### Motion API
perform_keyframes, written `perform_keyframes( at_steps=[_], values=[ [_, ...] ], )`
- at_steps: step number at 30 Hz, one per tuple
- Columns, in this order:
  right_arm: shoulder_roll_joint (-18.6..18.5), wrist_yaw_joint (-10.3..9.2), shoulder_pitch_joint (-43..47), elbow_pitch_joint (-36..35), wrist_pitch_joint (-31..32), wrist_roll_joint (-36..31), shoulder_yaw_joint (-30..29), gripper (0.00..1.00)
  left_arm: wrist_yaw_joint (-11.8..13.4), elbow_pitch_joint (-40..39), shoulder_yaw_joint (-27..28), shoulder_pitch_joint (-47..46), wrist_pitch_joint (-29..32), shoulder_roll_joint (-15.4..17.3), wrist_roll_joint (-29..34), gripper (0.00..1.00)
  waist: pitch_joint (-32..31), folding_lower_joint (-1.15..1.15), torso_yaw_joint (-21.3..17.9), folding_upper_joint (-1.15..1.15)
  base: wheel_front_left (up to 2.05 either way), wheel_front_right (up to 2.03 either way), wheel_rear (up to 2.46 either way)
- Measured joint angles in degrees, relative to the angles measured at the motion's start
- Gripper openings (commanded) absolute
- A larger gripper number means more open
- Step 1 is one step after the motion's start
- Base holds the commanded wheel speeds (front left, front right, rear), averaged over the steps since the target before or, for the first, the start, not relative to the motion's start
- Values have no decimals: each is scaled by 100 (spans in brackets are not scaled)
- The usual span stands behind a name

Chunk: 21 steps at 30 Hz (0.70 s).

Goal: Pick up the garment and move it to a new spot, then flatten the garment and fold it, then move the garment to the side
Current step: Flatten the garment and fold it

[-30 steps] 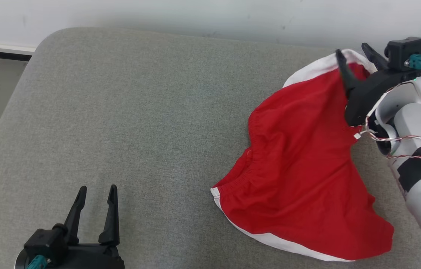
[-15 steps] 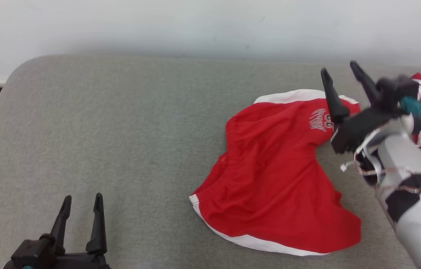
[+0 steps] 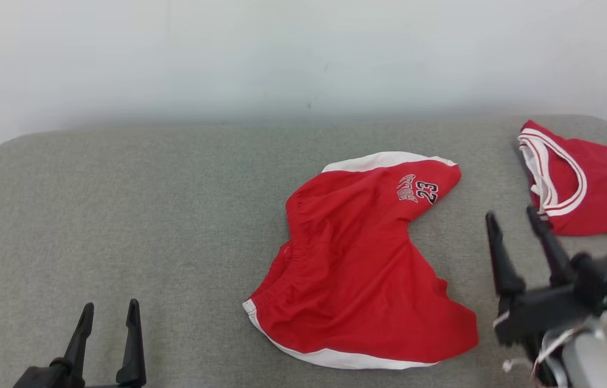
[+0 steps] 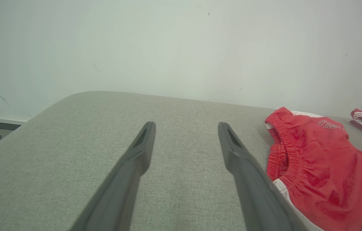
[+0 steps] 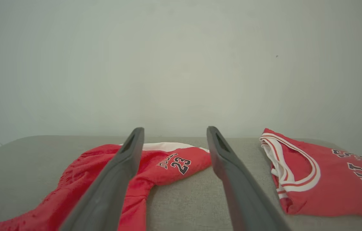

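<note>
Red shorts with white trim and a "23" print lie spread, slightly rumpled, on the grey cushion; they also appear in the left wrist view and the right wrist view. My right gripper is open, just right of the shorts and clear of them, with nothing between its fingers. At the lower left my left gripper is open too, well away from the shorts.
A red jersey with white trim and dark lettering lies at the cushion's far right, also in the right wrist view. A pale wall runs behind the cushion. The cushion's rounded left edge drops to the floor.
The head camera has tilted up and turned, bringing the jersey into view. My right gripper has drawn back from the shorts' upper leg toward the lower right, open throughout. The shorts lie still.
</note>
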Motion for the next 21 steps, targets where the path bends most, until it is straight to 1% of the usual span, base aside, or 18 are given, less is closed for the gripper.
perform_keyframes(
  at_steps=[3, 7, 10, 11, 14, 19, 21],
  values=[
    [187, 0, 556, -415, -4, -159, -105, 100, 0, -1, -15, 9, 0, 1, 9, 100, -43, 0, -70, 0, 0, 0, 0],
    [466, 1, 1177, -876, -4, -423, -240, 100, 0, 3, -45, 12, 0, 0, 14, 100, -91, 0, -71, 0, 0, 0, 0],
    [765, 1, 1577, -1128, -3, -528, -376, 100, 0, 7, -67, 13, 0, -2, 14, 100, -110, 0, -39, 0, 0, 0, 0],
    [765, 1, 1577, -1128, -3, -528, -376, 100, 0, 7, -67, 13, 0, -2, 14, 100, -110, 0, -39, 0, 0, 0, 0],
    [1000, 1, 1939, -1344, -5, -646, -432, 100, -1, 9, -70, 35, 0, 1, 14, 100, -137, 0, -9, 0, 0, 0, 0],
    [1100, 1, 2037, -1416, -5, -748, -424, 100, 0, 37, -111, 58, 0, 27, 14, 100, -115, 0, -18, 0, 0, 0, 0],
    [1126, 0, 2024, -1426, -3, -750, -415, 100, 0, 63, -263, 5, 0, 99, 16, 100, -89, 0, -31, 0, 0, 0, 0]
  ],
)
